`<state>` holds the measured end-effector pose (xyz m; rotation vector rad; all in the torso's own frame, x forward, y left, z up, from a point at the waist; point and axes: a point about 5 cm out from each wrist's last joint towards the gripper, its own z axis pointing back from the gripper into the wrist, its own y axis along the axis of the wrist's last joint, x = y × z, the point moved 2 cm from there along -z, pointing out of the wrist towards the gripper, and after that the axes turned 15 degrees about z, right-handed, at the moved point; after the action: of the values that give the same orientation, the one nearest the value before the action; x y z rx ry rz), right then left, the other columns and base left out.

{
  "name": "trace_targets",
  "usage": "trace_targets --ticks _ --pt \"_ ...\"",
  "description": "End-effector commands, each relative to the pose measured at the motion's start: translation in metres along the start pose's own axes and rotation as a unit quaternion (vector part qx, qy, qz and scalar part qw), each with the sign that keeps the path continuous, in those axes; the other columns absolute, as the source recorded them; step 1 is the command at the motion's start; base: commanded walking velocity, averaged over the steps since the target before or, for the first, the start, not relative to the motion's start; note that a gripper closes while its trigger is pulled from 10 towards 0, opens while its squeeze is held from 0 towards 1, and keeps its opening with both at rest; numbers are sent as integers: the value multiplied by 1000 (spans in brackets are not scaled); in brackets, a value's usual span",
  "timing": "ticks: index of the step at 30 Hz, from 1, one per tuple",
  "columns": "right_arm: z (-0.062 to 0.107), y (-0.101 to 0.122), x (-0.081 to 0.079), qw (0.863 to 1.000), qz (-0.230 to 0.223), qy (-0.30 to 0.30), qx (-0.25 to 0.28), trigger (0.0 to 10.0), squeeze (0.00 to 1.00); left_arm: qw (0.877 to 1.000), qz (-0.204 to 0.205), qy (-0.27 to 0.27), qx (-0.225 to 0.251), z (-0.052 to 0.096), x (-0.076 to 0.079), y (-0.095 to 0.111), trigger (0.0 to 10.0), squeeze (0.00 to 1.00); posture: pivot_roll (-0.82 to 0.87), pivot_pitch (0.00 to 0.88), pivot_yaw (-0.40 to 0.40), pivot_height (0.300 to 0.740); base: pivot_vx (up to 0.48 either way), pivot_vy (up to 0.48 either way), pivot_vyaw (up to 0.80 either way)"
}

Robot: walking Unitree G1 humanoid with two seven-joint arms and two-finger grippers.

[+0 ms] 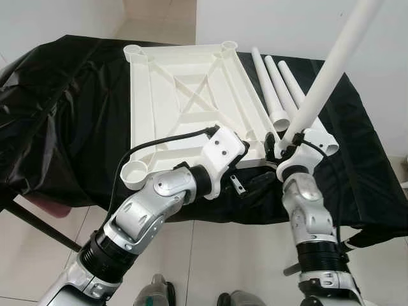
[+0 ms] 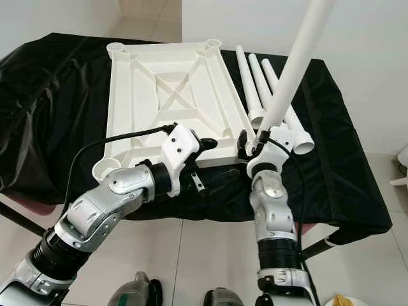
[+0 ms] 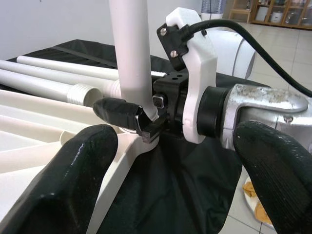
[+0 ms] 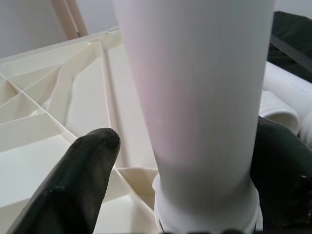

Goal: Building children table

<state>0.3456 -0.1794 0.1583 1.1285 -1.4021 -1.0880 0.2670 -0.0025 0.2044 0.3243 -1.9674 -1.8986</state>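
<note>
From the left eye view, a white plastic tabletop (image 1: 191, 102) lies upside down on a table draped in black cloth (image 1: 70, 127), its ribbed underside and round corner sockets facing up. Three loose white table legs (image 1: 277, 89) lie side by side on the cloth just beside the tabletop's right edge. The right hand (image 1: 285, 148) is open around a fourth white leg (image 1: 331, 70) near its lower end, at the tabletop's near right corner; the leg slants upward and to the right, out of the picture. The left hand (image 1: 255, 186) reaches in from the left, near that same corner, at the table's front edge. The right eye view gives the same scene, with a pale tiled floor (image 2: 197, 255) below the table. In the left wrist view, the left hand's two black fingers (image 3: 78, 170) are spread wide apart and hold nothing; between them, farther off, the right hand's black fingers are open around the upright leg just above the tabletop's corner, and the spare legs lie behind it. In the right wrist view, the leg stands very close to the camera between the right hand's two black fingers (image 4: 73, 185), its ringed lower end meeting the ribbed cream underside of the tabletop; whether it is fully seated in the socket cannot be told.
</note>
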Motion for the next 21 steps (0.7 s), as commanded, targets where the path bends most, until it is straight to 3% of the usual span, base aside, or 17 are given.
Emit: trace_targets --ticks 1,3,4,5,6,11,21 --pt "-2 0 5 1000 5 21 6 10000 1000 999 -4 -48 -13 1 8 -1 10000 0 -12 70 -4 740 0 0 0" --pt "-3 1 9 999 11 39 12 10000 945 999 -4 -47 -13 1 7 -1 10000 0 -12 70 -4 740 0 0 0" --pt "-3 2 12 998 18 56 14 10000 110 999 -4 -46 -12 1 7 -1 10000 0 -12 70 -6 740 0 0 0" --pt "-3 2 12 998 18 56 14 10000 110 999 -4 -46 -12 1 7 -1 10000 0 -12 70 -6 740 0 0 0" --pt "-3 3 14 997 21 74 16 10000 0 999 -4 -46 -11 1 7 0 10000 0 -13 71 -6 740 0 0 0" --pt "-5 2 26 989 51 137 31 10000 0 999 -4 -42 -8 0 5 1 10000 0 -8 72 -12 740 0 0 0" --pt "-8 -5 46 973 45 224 32 10000 0 999 -7 -41 -8 1 4 2 10000 0 -3 73 -5 740 0 0 0"
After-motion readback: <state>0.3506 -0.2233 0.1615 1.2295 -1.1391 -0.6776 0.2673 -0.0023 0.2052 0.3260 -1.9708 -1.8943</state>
